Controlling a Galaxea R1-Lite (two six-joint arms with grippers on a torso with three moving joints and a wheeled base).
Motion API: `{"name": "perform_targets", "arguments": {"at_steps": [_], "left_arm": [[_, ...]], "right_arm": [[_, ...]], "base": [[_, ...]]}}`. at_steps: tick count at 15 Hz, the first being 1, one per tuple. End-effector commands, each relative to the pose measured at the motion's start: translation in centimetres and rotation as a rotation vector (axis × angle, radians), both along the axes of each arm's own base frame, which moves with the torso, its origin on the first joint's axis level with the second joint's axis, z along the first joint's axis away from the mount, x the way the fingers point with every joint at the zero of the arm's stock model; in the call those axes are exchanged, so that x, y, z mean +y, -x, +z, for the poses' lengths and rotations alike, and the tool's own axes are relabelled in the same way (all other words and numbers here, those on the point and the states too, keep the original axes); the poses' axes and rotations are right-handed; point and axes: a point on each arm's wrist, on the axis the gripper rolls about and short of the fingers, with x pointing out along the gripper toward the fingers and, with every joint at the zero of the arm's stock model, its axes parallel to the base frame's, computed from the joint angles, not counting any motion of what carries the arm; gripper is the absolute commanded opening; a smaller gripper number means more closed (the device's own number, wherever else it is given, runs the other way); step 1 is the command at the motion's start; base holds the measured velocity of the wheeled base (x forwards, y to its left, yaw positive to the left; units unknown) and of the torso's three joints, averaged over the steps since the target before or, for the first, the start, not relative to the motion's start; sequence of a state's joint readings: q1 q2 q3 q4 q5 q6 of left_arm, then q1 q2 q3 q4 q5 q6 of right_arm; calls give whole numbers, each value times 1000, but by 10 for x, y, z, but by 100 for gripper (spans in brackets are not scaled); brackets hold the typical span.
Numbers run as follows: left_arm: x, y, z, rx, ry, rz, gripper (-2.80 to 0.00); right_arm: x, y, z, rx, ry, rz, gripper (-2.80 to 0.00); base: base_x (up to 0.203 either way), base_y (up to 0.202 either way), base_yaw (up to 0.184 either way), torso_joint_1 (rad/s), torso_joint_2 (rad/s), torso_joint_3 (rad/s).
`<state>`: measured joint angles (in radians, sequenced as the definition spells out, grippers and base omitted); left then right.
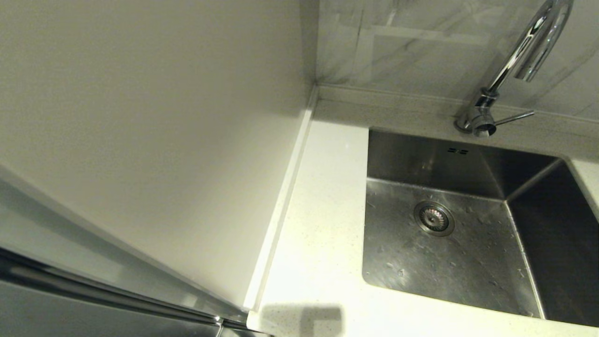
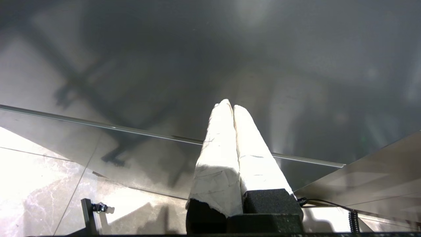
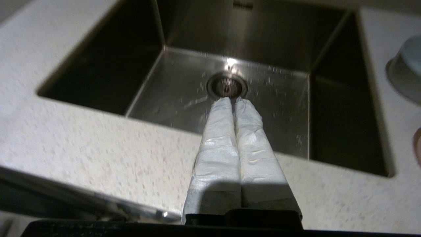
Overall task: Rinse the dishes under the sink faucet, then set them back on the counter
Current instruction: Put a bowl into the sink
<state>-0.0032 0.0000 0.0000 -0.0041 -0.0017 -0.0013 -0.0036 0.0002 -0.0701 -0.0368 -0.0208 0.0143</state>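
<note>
**Both grippers closed and empty; one bowl at the edge of sight**

From the head view, one stainless-steel sink (image 1: pixel 449 262) sits sunk in the white speckled counter (image 1: pixel 323 224), with one round drain strainer (image 1: pixel 434 218) in its floor and two small overflow slots (image 1: pixel 457 150) on its back wall. Water droplets dot the basin floor. One chrome gooseneck faucet (image 1: pixel 524 51) stands behind the sink, its thin side lever (image 1: pixel 514 117) pointing towards the robot's right. A plain beige wall panel (image 1: pixel 149 131) fills the left side. Neither arm nor any dish shows here.

In the left wrist view, the left gripper (image 2: pixel 232 107) has its two white-wrapped fingers pressed together, holding nothing. It hangs before a dark glossy panel (image 2: pixel 210 65) above a marbled tile floor (image 2: pixel 39 184), away from the sink.

In the right wrist view, the right gripper (image 3: pixel 233 100) is likewise pressed closed and empty, hovering over the counter's near edge with its tips lined up against the drain strainer. One light blue-grey bowl (image 3: pixel 406 74) rests on the counter beyond the sink's far side wall, well apart from the gripper (only part of it shows). A reddish sliver (image 3: pixel 417 146) at the frame's edge, nearer than the bowl, is too cut off to identify.
</note>
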Motion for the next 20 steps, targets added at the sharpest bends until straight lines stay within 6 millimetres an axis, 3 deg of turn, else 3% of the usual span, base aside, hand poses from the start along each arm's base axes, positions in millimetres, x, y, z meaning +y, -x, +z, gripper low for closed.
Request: {"name": "perform_targets", "arguments": {"at_steps": [1,5,7,9,13,14,16,18,20], "left_arm": [[0,0,-1,3,0,0,-280],[0,0,-1,3,0,0,-280],[0,0,-1,3,0,0,-280],[0,0,-1,3,0,0,-280],[0,0,-1,3,0,0,-280],[0,0,-1,3,0,0,-280],[0,0,-1,3,0,0,-280],[0,0,-1,3,0,0,-280],[0,0,-1,3,0,0,-280]], "right_arm": [[0,10,33,-92,-1,0,-280],[-2,26,135,-237,-88,-72,-280],[-4,16,178,-159,-118,-172,-280],[-6,-21,206,-1,-102,-249,-280],[-22,-137,272,134,-43,-471,-280],[-39,-167,281,175,7,-573,-280],[-89,-190,281,274,82,-815,-280],[-135,-171,272,360,86,-1006,-280],[-176,-130,254,445,25,-1139,-280]], "base": [[0,0,0,0,0,0],[0,0,0,0,0,0],[0,0,0,0,0,0],[0,0,0,0,0,0],[0,0,0,0,0,0],[0,0,0,0,0,0],[0,0,0,0,0,0],[0,0,0,0,0,0],[0,0,0,0,0,0]]}}
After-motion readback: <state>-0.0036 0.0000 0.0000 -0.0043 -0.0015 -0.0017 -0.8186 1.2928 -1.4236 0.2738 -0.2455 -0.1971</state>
